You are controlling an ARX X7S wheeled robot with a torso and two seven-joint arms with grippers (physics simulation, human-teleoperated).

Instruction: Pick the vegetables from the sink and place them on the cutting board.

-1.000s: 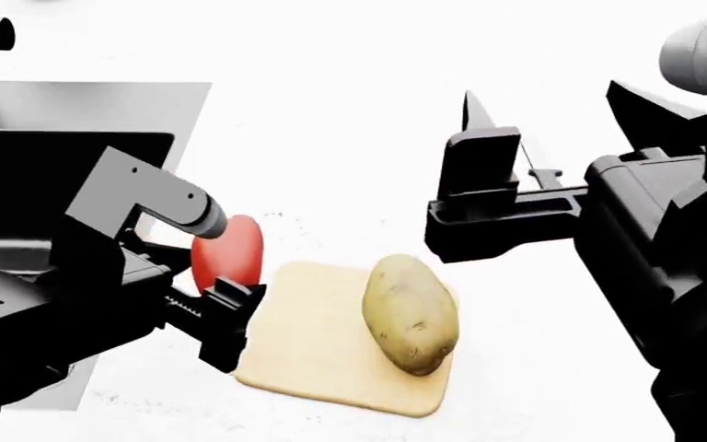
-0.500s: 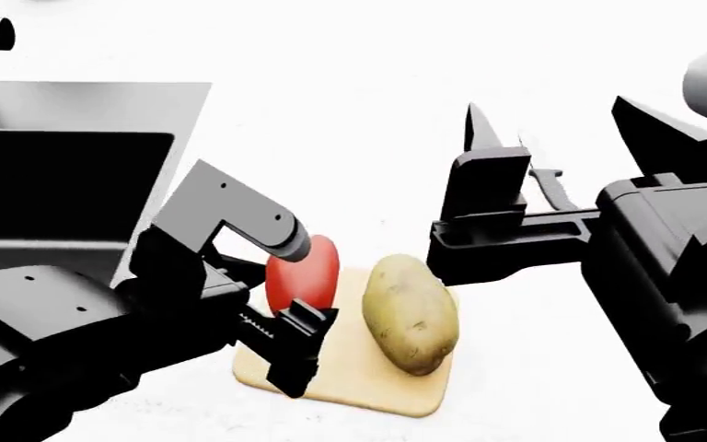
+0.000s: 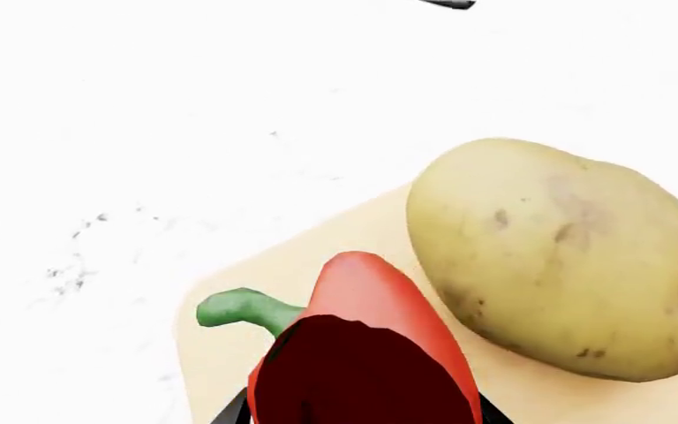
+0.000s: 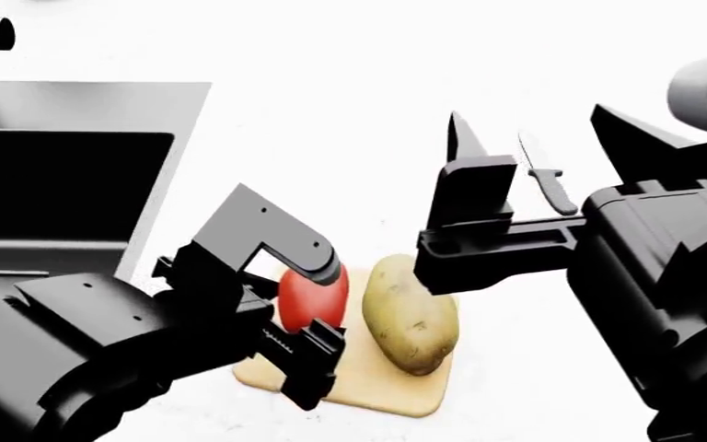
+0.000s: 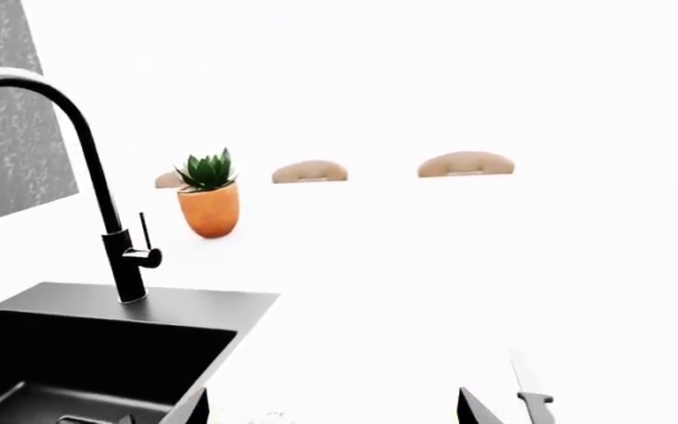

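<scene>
Change: left hand [image 4: 313,313] has carried the red bell pepper [image 4: 313,296] further over the cutting board [image 4: 385,391]; right hand [image 4: 462,207] has lowered slightly.
Bell pepper: clenched in left hand above the board, just beside the potato [image 4: 411,314]; green stem [image 3: 244,309] visible.
Potato: lying on the board.
Sink [image 4: 59,198]: well apart on the left side, with black faucet [image 5: 98,185].
Right hand: spread open, holding nothing, above the potato.
Knife [image 4: 548,180]: on the white table [image 4: 329,110], beyond the right hand.
Potted plant [image 5: 208,194]: far back.
</scene>
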